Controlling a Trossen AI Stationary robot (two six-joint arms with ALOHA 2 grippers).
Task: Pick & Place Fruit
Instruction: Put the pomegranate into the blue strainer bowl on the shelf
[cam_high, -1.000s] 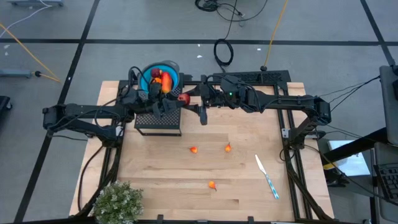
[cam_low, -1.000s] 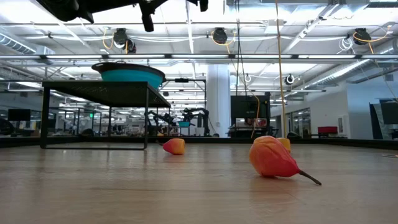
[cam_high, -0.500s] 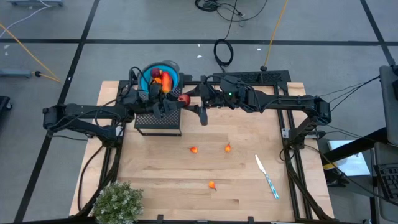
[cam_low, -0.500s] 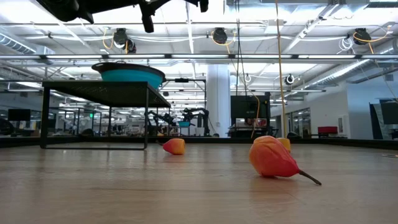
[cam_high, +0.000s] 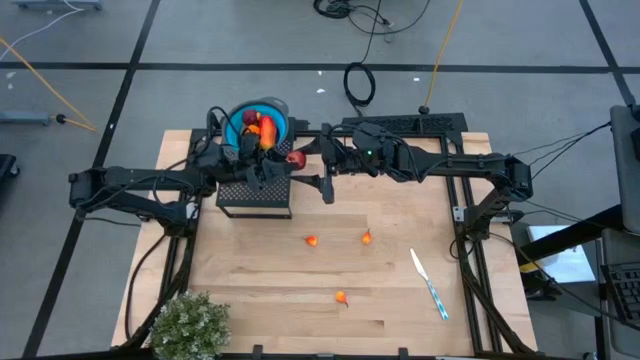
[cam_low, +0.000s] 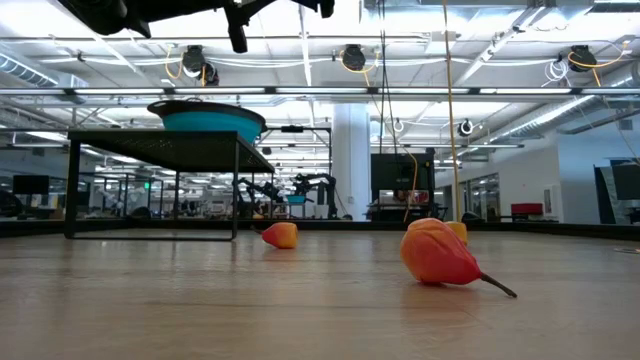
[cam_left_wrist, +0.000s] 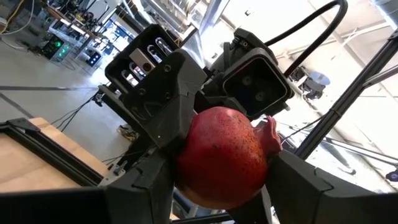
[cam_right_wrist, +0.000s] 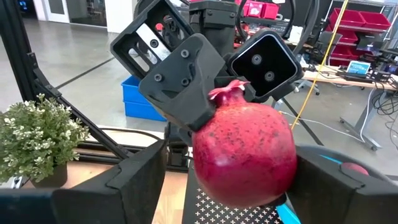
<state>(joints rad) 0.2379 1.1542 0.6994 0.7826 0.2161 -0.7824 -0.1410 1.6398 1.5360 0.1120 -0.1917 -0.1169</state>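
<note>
Pomegranate (cam_left_wrist: 225, 157) apparently held by the left tool alone.

table (cam_high: 300, 270): pale wood, matt | pomegranate (cam_right_wrist: 244, 155): speckled, slightly glossy

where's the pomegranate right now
In the high view the pomegranate is up in the air between the left hand and right hand, just right of the blue bowl on the black stand.
</note>
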